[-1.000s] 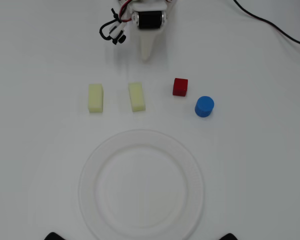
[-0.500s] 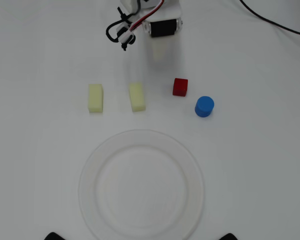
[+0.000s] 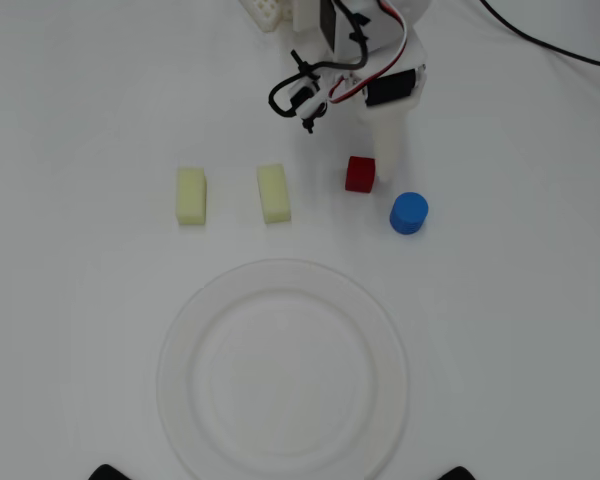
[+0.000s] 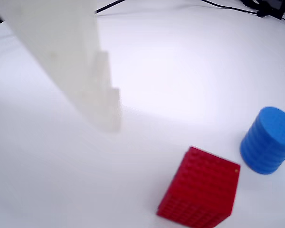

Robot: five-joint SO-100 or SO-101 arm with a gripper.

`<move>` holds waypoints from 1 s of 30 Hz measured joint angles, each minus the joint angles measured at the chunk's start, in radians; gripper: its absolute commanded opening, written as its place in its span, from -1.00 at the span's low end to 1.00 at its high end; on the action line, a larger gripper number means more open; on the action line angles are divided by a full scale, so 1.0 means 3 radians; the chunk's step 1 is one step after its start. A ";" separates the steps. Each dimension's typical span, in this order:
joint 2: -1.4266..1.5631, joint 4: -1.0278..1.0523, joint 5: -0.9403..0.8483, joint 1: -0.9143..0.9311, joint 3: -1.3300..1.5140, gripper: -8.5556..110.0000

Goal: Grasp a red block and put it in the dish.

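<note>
Overhead view: the white gripper is hovering just beside the red block, which is sitting on the white table near a blue cylinder, well apart from the dish. Two pale yellow blocks are lying to the left. Wrist view: one white finger is showing, its partner barely visible at the right edge, jaws standing apart.

White table with blocks and a dish

The red block, blue cylinder and two pale yellow oblong blocks lie across the table's middle; the dish sits toward its bottom edge in the overhead view; a black cable crosses the top right corner.
</note>
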 measured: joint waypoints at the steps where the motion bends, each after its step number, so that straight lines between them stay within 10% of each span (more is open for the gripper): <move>1: -0.0020 -0.0082 0.0000 0.0015 0.0026 -0.34; 30: -0.0624 -0.0859 -0.0123 0.0194 0.0210 -0.85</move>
